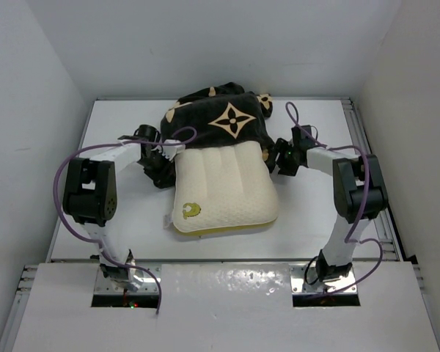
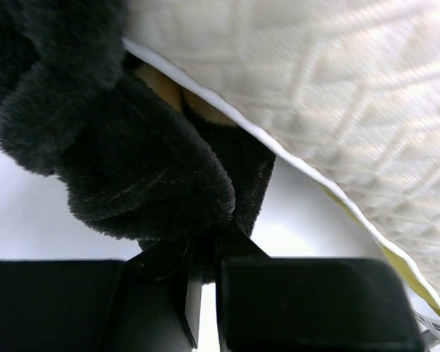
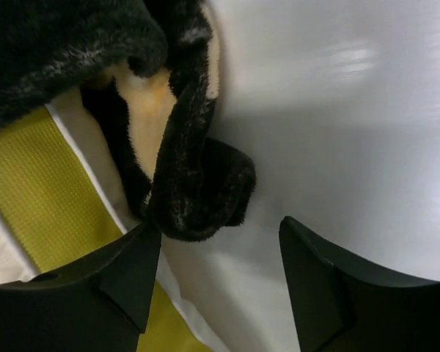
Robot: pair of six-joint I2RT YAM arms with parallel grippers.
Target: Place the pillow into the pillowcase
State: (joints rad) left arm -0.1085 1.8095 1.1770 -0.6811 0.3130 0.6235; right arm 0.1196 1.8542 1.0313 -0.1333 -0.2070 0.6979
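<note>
From above, the pillow [image 1: 224,191] lies on the surface [image 1: 315,227], its far part inside the pillowcase [image 1: 220,121] and its near part sticking out. The wrist views show the grips up close. The left fingers [image 2: 308,301] are pressed together, pinching the pillowcase's edge beside the pillow. The right fingers [image 3: 330,293] are spread at the pillow's other side, gripping nothing.

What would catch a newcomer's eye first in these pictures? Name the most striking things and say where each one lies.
The cream pillow lies in the middle of the white table, its far end covered by the black flower-printed pillowcase bunched behind it. The left pincer is shut on a fold of that dark fabric at the pillow's left side. The right pincer stands open beside the cover's right edge, holding nothing.
</note>
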